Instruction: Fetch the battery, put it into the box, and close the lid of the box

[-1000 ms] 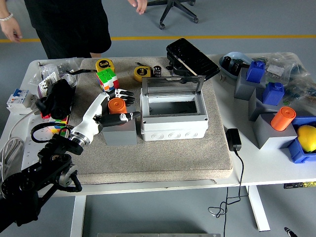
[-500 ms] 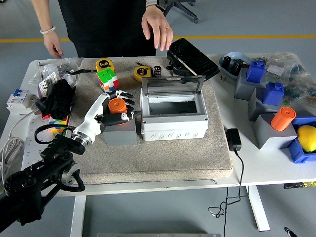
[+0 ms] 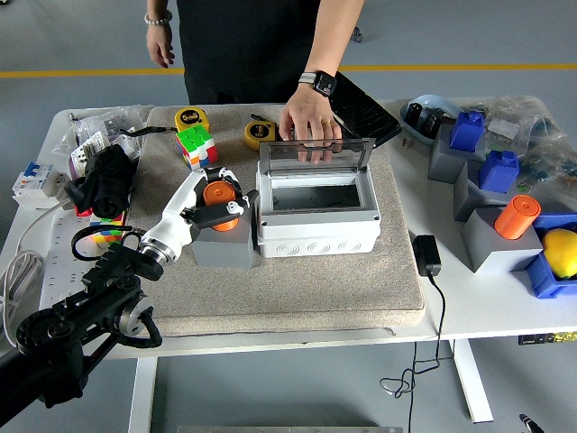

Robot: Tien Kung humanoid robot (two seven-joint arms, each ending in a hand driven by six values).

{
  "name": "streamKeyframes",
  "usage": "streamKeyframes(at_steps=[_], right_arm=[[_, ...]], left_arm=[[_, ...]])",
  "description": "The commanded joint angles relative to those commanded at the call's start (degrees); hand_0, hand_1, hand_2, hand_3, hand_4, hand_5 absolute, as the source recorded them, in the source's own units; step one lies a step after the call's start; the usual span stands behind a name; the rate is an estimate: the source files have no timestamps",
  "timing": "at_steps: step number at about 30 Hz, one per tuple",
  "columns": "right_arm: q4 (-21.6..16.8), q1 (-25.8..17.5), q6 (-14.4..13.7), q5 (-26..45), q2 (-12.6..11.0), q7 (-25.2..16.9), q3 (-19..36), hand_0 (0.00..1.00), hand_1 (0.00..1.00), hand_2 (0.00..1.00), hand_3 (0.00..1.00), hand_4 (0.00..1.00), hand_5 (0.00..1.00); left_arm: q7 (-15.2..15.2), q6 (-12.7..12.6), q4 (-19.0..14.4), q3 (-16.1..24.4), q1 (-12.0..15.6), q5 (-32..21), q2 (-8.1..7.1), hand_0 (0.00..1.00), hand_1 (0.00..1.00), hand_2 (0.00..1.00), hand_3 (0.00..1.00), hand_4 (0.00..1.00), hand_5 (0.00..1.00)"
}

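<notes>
Closing in since a second ago, the left hand (image 3: 212, 200) now wraps its fingers (image 3: 227, 213) around the orange battery (image 3: 217, 193), which stands upright in its grey holder block (image 3: 221, 244), while a person's hand (image 3: 309, 126) has arrived at twelve o'clock to rest on the clear lid (image 3: 315, 152). That grip looks set for lifting the battery straight up out of its seat. Just to three o'clock of the block sits the grey box (image 3: 317, 219), its lid raised at the far side so the cavity is free to receive the battery; the person appears to be steadying it open. Box and block rest on a beige mat (image 3: 297, 293) on the white table (image 3: 478, 307). No right arm shows.
</notes>
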State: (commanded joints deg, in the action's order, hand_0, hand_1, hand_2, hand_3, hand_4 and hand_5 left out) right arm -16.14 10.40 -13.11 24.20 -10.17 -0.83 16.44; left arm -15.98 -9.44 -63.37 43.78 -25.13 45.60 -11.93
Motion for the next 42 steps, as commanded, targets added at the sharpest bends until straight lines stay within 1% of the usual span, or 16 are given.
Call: streamKeyframes(at_steps=[6, 7, 17, 19, 21, 24, 25, 27, 29, 32, 34, 36, 37, 39, 41, 42], right_arm=[[0.0, 0.0, -0.1, 0.1, -0.1, -0.1, 0.1, 0.659, 0.640, 0.648, 0.539, 0.887, 0.436], [0.0, 0.0, -0.1, 0.1, -0.1, -0.1, 0.1, 0.659, 0.640, 0.648, 0.538, 0.887, 0.435], [0.0, 0.1, -0.3, 0.0, -0.1, -0.4, 0.2, 0.658, 0.640, 0.648, 0.539, 0.887, 0.433], [0.0, 0.1, -0.3, 0.0, -0.1, -0.4, 0.2, 0.658, 0.638, 0.646, 0.538, 0.886, 0.434], [0.0, 0.1, -0.3, 0.0, -0.1, -0.4, 0.2, 0.658, 0.638, 0.646, 0.538, 0.886, 0.434], [0.0, 0.1, -0.3, 0.1, -0.2, -0.4, 0.1, 0.658, 0.638, 0.646, 0.538, 0.886, 0.434], [0.0, 0.1, -0.3, 0.2, -0.2, -0.3, 0.0, 0.658, 0.638, 0.646, 0.538, 0.885, 0.434], [0.1, 0.1, -0.3, 0.3, -0.2, -0.3, -0.1, 0.658, 0.638, 0.646, 0.538, 0.885, 0.434], [0.1, 0.2, -0.3, 0.3, -0.3, -0.3, -0.3, 0.658, 0.638, 0.646, 0.538, 0.885, 0.434], [0.0, 0.3, -0.4, 0.4, -0.4, -0.4, -0.5, 0.658, 0.638, 0.645, 0.538, 0.885, 0.433], [0.0, 0.5, -0.5, 0.3, -0.4, -0.5, -0.7, 0.658, 0.638, 0.645, 0.538, 0.885, 0.433], [0.0, 0.5, -0.5, 0.3, -0.5, -0.6, -0.8, 0.658, 0.638, 0.645, 0.538, 0.885, 0.433], [0.0, 0.6, -0.6, 0.5, -0.5, -0.6, -1.0, 0.658, 0.638, 0.644, 0.538, 0.884, 0.433], [0.0, 0.6, -0.6, 0.6, -0.5, -0.6, -1.1, 0.658, 0.638, 0.644, 0.538, 0.884, 0.433], [0.0, 0.6, -0.7, 0.7, -0.7, -0.5, -1.3, 0.658, 0.638, 0.644, 0.538, 0.884, 0.433], [0.0, 0.6, -0.7, 0.8, -0.7, -0.5, -1.4, 0.658, 0.638, 0.644, 0.538, 0.884, 0.433]], left_arm=[[0.2, 0.1, -0.3, 0.3, 0.0, 0.1, 0.05, 0.256, 0.222, 0.169, 0.170, 0.342, 0.002], [0.3, 0.2, -0.4, 0.4, 0.1, 0.1, 0.06, 0.251, 0.208, 0.158, 0.177, 0.298, 0.002], [0.8, 0.6, -3.7, 3.2, -0.2, 1.3, -0.35, 0.253, 0.204, 0.154, 0.177, 0.305, 0.002], [1.3, 0.5, -4.9, 3.5, -0.4, 1.8, -0.58, 0.248, 0.203, 0.152, 0.179, 0.278, 0.002], [2.0, -0.2, -6.3, 3.4, -0.7, 3.1, -0.78, 0.248, 0.203, 0.152, 0.179, 0.278, 0.002], [4.0, -0.9, -9.0, 2.6, -1.9, 6.9, -1.29, 0.248, 0.203, 0.152, 0.179, 0.278, 0.002], [5.0, -0.8, -9.8, 2.1, -2.7, 8.2, -1.39, 0.247, 0.200, 0.150, 0.178, 0.247, 0.002], [6.8, -0.3, -10.6, 1.1, -4.1, 9.9, -1.42, 0.247, 0.200, 0.150, 0.178, 0.247, 0.002], [8.9, 1.1, -10.1, -0.7, -6.4, 10.3, -0.93, 0.247, 0.200, 0.150, 0.178, 0.247, 0.002], [10.5, 2.0, -8.8, -3.2, -9.5, 10.7, 0.09, 0.247, 0.202, 0.150, 0.172, 0.272, 0.002], [12.2, 2.6, -7.7, -5.7, -12.4, 11.1, 1.16, 0.247, 0.202, 0.150, 0.172, 0.272, 0.002], [13.8, 2.7, -7.2, -7.2, -14.3, 11.8, 1.84, 0.247, 0.202, 0.150, 0.172, 0.272, 0.002], [15.2, 3.0, -6.7, -8.8, -16.0, 12.6, 2.70, 0.246, 0.202, 0.148, 0.173, 0.264, 0.002], [17.0, 3.9, -5.9, -10.6, -18.3, 13.6, 3.69, 0.246, 0.202, 0.148, 0.173, 0.264, 0.002], [17.7, 4.9, -4.5, -12.7, -20.9, 14.2, 5.17, 0.246, 0.202, 0.148, 0.173, 0.264, 0.002], [17.7, 5.0, -4.2, -13.1, -21.4, 14.3, 5.44, 0.246, 0.202, 0.148, 0.173, 0.264, 0.002]])
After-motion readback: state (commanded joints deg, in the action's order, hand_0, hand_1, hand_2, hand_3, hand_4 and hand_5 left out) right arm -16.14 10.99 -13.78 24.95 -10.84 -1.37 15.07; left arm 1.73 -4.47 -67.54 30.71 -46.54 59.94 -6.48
